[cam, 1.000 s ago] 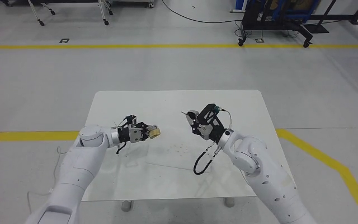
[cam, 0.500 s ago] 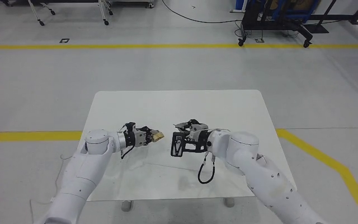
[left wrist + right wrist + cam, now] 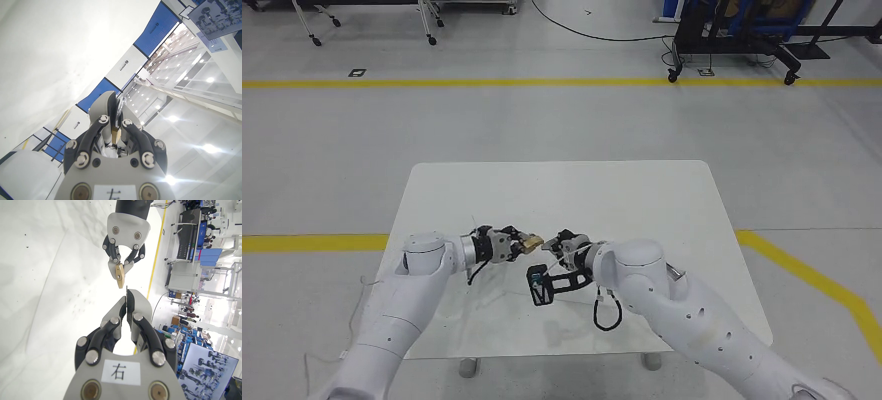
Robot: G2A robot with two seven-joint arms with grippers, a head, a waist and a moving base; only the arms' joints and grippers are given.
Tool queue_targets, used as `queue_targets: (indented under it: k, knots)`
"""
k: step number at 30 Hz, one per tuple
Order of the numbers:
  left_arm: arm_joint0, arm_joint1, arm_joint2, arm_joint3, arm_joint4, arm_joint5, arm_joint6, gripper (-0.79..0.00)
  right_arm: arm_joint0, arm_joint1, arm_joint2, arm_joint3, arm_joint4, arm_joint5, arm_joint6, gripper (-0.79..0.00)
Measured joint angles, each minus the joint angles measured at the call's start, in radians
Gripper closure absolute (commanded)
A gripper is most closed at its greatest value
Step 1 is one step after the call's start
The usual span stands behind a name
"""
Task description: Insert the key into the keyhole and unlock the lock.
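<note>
We log the brass lock (image 3: 119, 277) clamped in the left gripper (image 3: 119, 270) over the table (image 3: 662, 190), keyhole (image 3: 118, 276) facing the right gripper (image 3: 127, 302), itself closed tight on the key (image 3: 126, 289). The key tip sits just beside the lock, not yet inserted. We judge insertion and turning outstanding.

The white table (image 3: 662, 190), a rectangle with rounded corners, stands on a grey floor (image 3: 542, 130), and two round feet (image 3: 470, 367) show under its near edge. One yellow line (image 3: 542, 82) crosses the floor beyond it, and another meets its two sides. Its top bears small dark specks (image 3: 27, 247) and faint scuffs (image 3: 79, 298) near the middle.
</note>
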Motion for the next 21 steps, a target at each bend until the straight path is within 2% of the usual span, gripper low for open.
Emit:
queue_targets:
  k: [21]
  knots:
    - [-0.019,-0.004,0.033,0.028,-0.014,-0.023,0.006,0.0,0.055,-0.043,-0.072,0.07,0.031,-0.029,0.069,0.0]
